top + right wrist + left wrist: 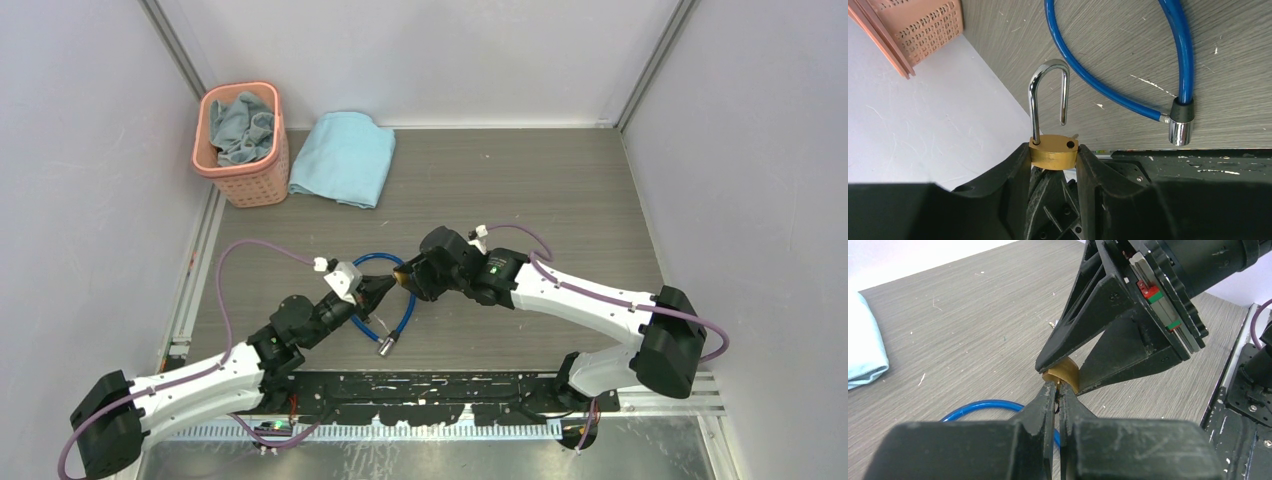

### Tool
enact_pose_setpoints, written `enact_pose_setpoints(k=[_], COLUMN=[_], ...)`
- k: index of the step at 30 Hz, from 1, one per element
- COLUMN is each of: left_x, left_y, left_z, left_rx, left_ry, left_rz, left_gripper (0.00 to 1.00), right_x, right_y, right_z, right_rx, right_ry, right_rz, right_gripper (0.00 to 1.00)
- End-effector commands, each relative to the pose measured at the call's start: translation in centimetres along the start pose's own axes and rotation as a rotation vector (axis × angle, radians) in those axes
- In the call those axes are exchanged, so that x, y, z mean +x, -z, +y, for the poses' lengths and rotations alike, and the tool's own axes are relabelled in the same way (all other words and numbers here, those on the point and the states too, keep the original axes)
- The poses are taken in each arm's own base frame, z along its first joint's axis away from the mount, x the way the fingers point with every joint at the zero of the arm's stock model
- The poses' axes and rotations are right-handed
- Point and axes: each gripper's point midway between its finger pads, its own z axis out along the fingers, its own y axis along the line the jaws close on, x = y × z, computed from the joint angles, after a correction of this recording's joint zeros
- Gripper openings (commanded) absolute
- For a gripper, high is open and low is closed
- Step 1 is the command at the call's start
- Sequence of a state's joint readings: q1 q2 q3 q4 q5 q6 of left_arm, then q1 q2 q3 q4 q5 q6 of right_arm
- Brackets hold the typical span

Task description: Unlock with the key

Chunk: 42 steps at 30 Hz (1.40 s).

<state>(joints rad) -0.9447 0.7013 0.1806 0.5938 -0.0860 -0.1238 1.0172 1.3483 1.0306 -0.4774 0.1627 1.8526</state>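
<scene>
My left claw [1057,390] is pinched together, its tips touching the brass padlock [1052,156] at their 12 o'clock. I cannot make out the key between them. My right claw [1053,149] clamps the padlock body. The silver shackle [1048,70] stands open, one leg free. The blue cable [1179,50] lies beyond at 1 o'clock on the worktop [1238,75].

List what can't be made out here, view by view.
Key: left wrist view, not visible at the shut left claw, whose fingers may cover it.
Keyhole: right wrist view, behind the padlock body gripped in the right claw.
Shackle: left wrist view, hidden behind the right claw.
Where the claws meet: top view, too small for detail.
Blue cable: right wrist view, loop cut by the top edge.
</scene>
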Motion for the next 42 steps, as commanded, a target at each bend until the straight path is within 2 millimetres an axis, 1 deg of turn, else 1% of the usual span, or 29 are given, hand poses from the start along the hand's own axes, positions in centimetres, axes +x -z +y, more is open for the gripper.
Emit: enact_pose_setpoints(k=[1,5,8,9,12,14,16,17,21,25,29,32,35,39,42], left_x=[-4.3,-4.4,-4.5,-4.6,-4.7,-4.9,-5.1,-5.1,-5.7,-6.4,-6.9,-7.3,-7.5,-7.8,-8.0], left_y=[-0.7,-0.8,-0.7,-0.6,-0.4,-0.1,0.1,0.2,0.5,0.6,0.0,-0.6,-1.2,-2.0,-2.7], left_z=[-0.9,-0.9,-0.9,-0.9,-0.9,-1.1,-1.2,-1.2,-1.0,-1.7,-2.1,-2.8,-3.1,-3.4,-4.0], left_rx=[0.044,0.044,0.036,0.035,0.023,0.027,0.030,0.026,-0.013,0.000,-0.005,0.026,0.039,0.059,0.098], left_ry=[-0.062,-0.062,-0.032,-0.019,0.034,0.069,0.107,0.134,0.262,0.405,0.539,0.583,0.595,0.588,0.581], left_rz=[-0.132,-0.128,-0.121,-0.121,-0.112,-0.109,-0.108,-0.107,-0.098,-0.090,-0.093,-0.092,-0.101,-0.122,-0.130], left_gripper=[0.00,0.00,0.00,0.03,0.24,0.37,0.45,0.47,0.51,0.56,0.59,0.59,0.58,0.56,0.55], right_x=[0.9,0.9,0.4,0.2,-0.7,-1.2,-1.6,-1.7,-2.4,-3.1,-3.3,-3.2,-3.2,-3.1,-3.0], right_y=[1.6,1.7,1.9,2.1,2.5,2.9,3.2,3.4,4.0,4.9,5.9,6.7,7.3,7.9,7.9], right_z=[1.8,1.8,1.7,1.8,1.8,2.0,2.2,2.4,2.8,3.6,4.4,4.9,5.3,5.4,5.3], right_rx=[-0.045,-0.048,-0.060,-0.065,-0.084,-0.103,-0.128,-0.143,-0.191,-0.253,-0.317,-0.352,-0.373,-0.383,-0.380], right_ry=[0.026,0.033,0.042,0.045,0.057,0.066,0.078,0.083,0.102,0.134,0.170,0.191,0.204,0.217,0.217], right_rz=[0.032,0.034,0.013,0.002,-0.041,-0.064,-0.078,-0.085,-0.115,-0.147,-0.156,-0.153,-0.151,-0.145,-0.139], right_gripper=[0.01,0.01,0.01,0.01,0.01,0.01,0.01,0.01,0.01,0.01,0.01,0.01,0.01,0.01,0.01])
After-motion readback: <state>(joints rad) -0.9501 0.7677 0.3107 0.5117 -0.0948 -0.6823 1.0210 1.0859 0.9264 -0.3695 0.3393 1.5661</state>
